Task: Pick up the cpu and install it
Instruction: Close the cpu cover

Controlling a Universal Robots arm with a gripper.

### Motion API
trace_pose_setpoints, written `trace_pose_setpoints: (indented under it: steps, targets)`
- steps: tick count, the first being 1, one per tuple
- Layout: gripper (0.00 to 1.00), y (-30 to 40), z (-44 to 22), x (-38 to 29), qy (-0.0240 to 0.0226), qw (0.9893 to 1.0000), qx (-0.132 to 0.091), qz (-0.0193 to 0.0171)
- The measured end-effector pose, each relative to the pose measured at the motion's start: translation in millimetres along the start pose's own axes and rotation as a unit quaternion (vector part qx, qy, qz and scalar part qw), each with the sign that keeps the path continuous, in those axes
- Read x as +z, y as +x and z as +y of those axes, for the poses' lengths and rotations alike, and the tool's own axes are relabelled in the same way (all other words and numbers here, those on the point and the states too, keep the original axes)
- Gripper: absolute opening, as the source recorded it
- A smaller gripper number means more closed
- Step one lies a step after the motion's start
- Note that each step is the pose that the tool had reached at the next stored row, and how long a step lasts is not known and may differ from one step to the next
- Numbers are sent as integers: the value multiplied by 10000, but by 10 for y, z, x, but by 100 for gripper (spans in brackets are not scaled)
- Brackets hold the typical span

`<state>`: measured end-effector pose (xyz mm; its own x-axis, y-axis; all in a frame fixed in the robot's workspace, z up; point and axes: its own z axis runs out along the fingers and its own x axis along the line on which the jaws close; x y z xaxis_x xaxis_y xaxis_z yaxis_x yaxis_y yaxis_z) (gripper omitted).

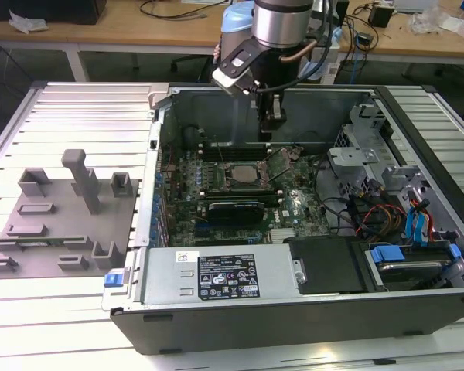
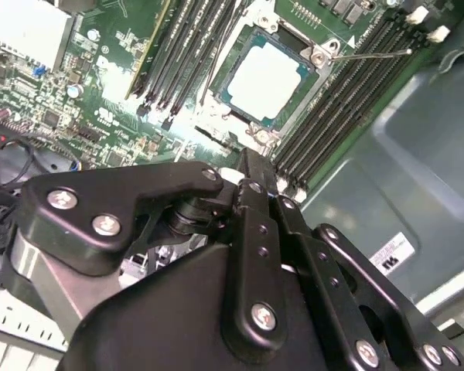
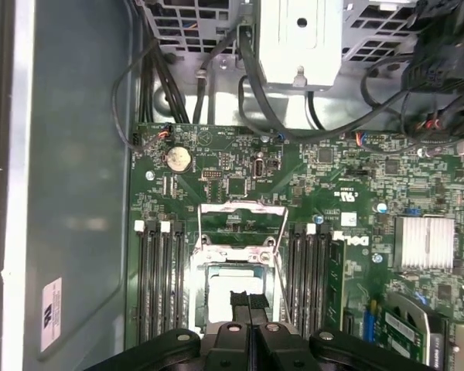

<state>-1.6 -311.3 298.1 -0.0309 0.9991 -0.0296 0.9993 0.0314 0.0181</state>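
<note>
An open computer case (image 1: 294,317) lies on its side on a ribbed metal table (image 1: 69,116). 1 robot arm reaches in from above, and its black gripper (image 1: 269,130) hangs over the green motherboard (image 1: 298,202), near the socket. Its 2 fingers (image 3: 238,303) are pressed together with nothing between them. The cpu (image 2: 264,79), silvery-white, lies flat in the socket, apart from the gripper. The socket's metal cover frame (image 3: 240,224) stands hinged open. A grey fixture plate (image 1: 54,236) sits at the exterior view's left.

Dark-and-white label (image 1: 226,276) on the power supply cover (image 1: 274,270), print too small to read, white sticker (image 3: 51,313) on the case wall (image 3: 77,193), tiny white lettering across the motherboard (image 3: 240,166), nothing legible.
</note>
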Motion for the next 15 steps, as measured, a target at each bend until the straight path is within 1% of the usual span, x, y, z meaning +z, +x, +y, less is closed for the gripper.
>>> trace_pose_setpoints:
  steps: [10,13,15]
  targets:
    - [11,0,13,-3,0,10000,-1,-2]
    - [11,-1,48,-3,0,10000,0,-2]
    - [11,-3,116,-1,0,10000,0,-2]
